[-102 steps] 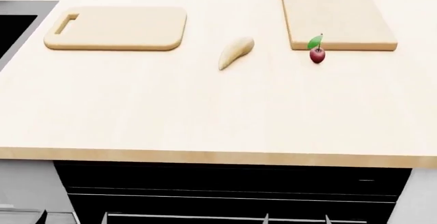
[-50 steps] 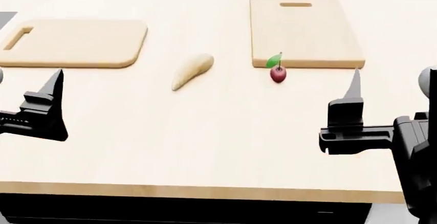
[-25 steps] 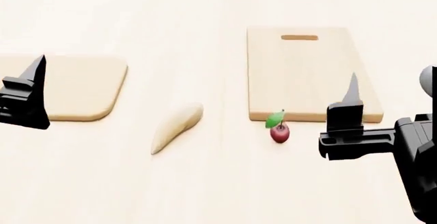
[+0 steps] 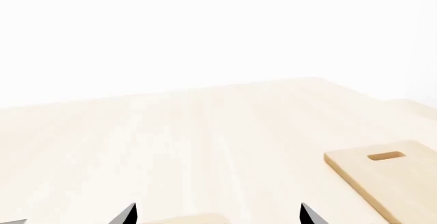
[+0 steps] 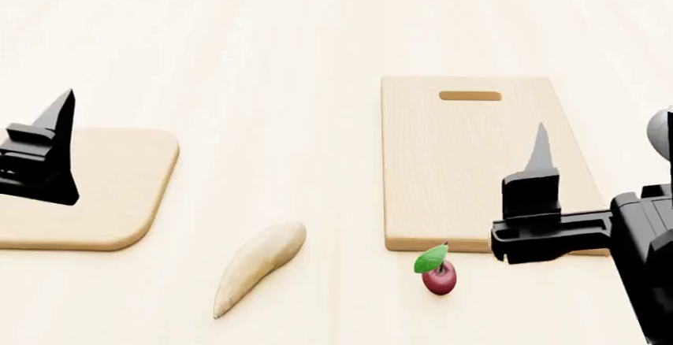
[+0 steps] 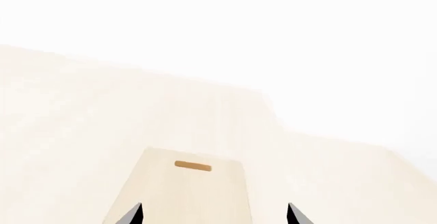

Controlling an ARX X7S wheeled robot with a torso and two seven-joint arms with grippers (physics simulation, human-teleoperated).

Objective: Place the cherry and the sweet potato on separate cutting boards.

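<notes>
Cherry (image 5: 439,277) is sitting on the counter (image 5: 263,61), just off the near edge of the rectangular board (image 5: 462,164), not on it. Green leaf pokes up twd that edge. That board has its slot handle at the far end and nothing on it.

Sweet potato (image 5: 258,267) lies on the bare counter too, off to the left of the rectangular board, pointy end twd the robot, fat end angled away. Apart from the cherry w/ a clear gap btwn them.

Rounded-corner board (image 5: 116,195) is further left of the rectangular one, also bare.

Left gripper (image 4: 215,215) hovers over the rounded board, fingertips spread wide in the wrist cam, holding nothing. Right gripper (image 6: 214,215) is over the rectangular board's right side, near the cherry but not touching it, jaws also apart and empty. Head cam only shows one dark finger (image 5: 537,176) of it clearly.
</notes>
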